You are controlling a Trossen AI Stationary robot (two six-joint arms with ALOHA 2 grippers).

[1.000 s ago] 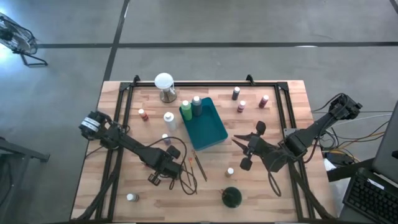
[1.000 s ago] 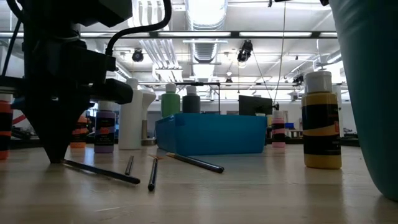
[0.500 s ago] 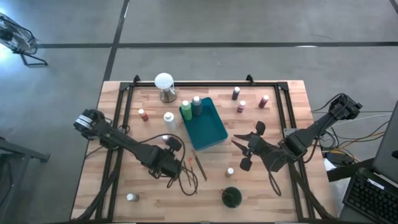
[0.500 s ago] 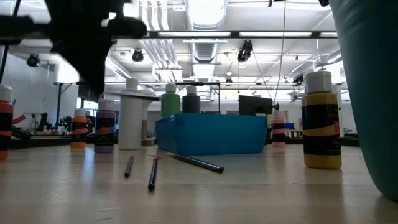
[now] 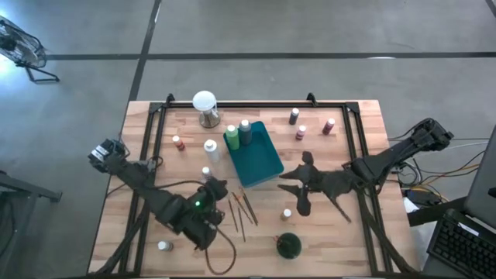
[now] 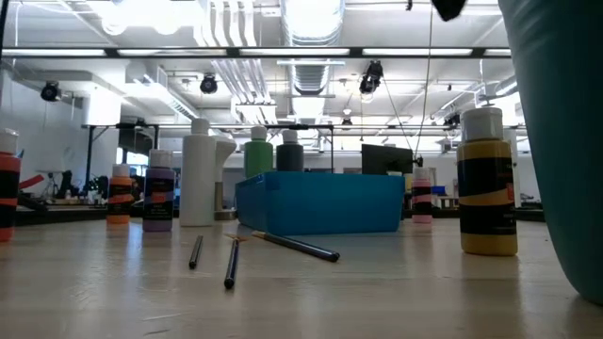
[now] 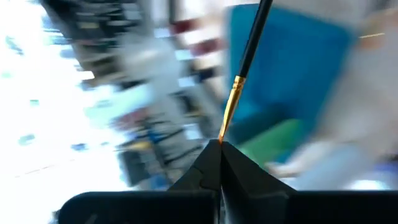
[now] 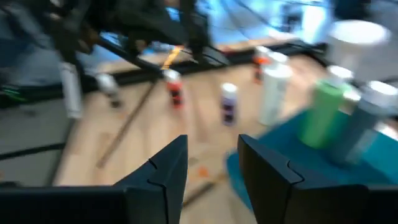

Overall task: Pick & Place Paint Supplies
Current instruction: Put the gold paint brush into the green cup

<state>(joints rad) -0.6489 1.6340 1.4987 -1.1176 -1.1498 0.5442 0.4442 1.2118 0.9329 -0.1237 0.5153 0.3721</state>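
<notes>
Left claw (image 7: 219, 144) is clamped tight on the tip end of a thin dark-handled paintbrush with a gold ferrule (image 7: 244, 68); handle sticks straight out ahead of the fingers, toward the teal rectangular plastic tray (image 7: 292, 56). Judgement: pinching at the end gives clearance to lower the brush into the tray without the fingers hitting the rim.

In the high view the left claw (image 5: 203, 221) sits above the front-left part of the wooden slatted surface (image 5: 341, 240), raised. Remaining thin brushes (image 5: 242, 211) lie loose on the surface just beside it, in front of the tray (image 5: 267, 167).

Right claw (image 5: 298, 186) hovers just right of the tray, fingers partly apart, nothing between them. Likely staging for a small white-capped bottle (image 5: 287, 214) near it.

One green and one dark grey white-capped bottle (image 5: 238, 133) stand in the tray's far end; other small bottles (image 5: 311, 124) scattered around, well apart.

Hard to make out:
- left wrist view badly smeared; background behind the brush unreadable
- held brush not discernible in the high view
- low view shows neither claw; a big dark-green object (image 6: 556, 141) cuts off its right side
- bottle labels unreadable
</notes>
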